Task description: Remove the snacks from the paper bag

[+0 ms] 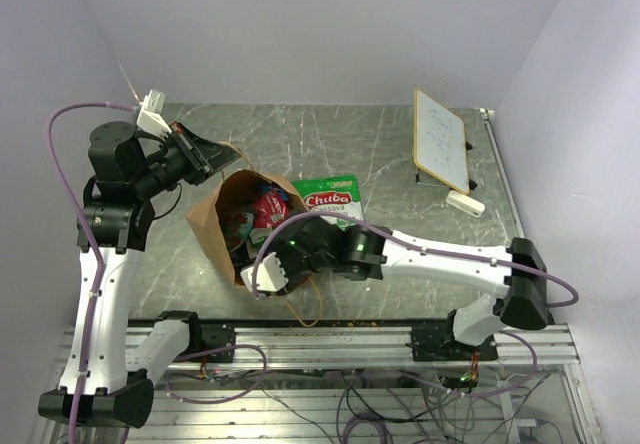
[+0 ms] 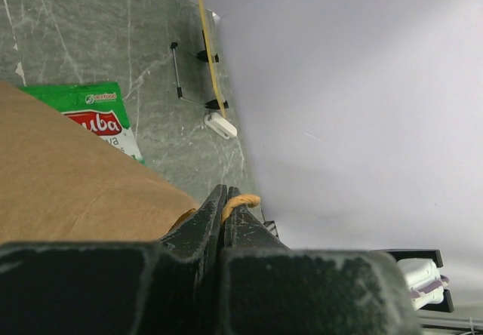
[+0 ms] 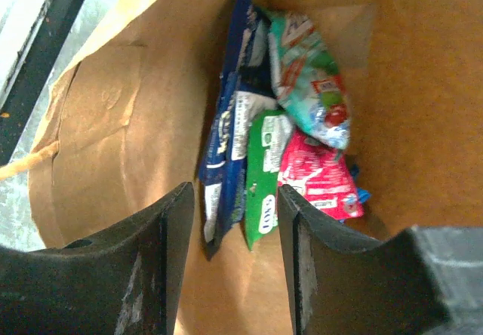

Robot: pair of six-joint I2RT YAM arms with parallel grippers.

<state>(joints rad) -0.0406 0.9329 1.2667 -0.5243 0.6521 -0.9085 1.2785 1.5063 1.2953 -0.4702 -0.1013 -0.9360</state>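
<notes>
Step in hand: emptying the tall brown kraft paper bag (image 1: 213, 226), which sits centre-left in the top view on the grey-green marbled worktop (image 1: 400, 149), with its mouth open and its contents visible.

The left pincer (image 2: 225, 198), at the upper left of the top view, is pressed together on the bag's looped paper handle (image 2: 242, 198) and holds that side of the rim up.

The right pincer (image 3: 234, 199) is at the bag's mouth, pointing inward. Its jaws are spread and nothing is between them.

At least five snacks lie deep in the bag, touching one another:
- a dark blue foil packet (image 3: 225, 127)
- a teal-green foil packet (image 3: 309, 78)
- a bright green packet (image 3: 264, 170)
- a red packet (image 3: 321, 182)
- a bright blue packet, showing behind the red one

A green "Chuba" packet (image 1: 333, 200) lies on the worktop just beside the bag, on its right.

Assessment: one snack is out and at least five remain, so the task is at an early stage.

The next move calls for the right pincer to go deeper into the bag. The lower edges of the dark blue and bright green packets line up nearest the gap between its jaws. It should pinch one packet only and draw it out clear of the paper wall, while the left pincer holds the handle firm.
</notes>
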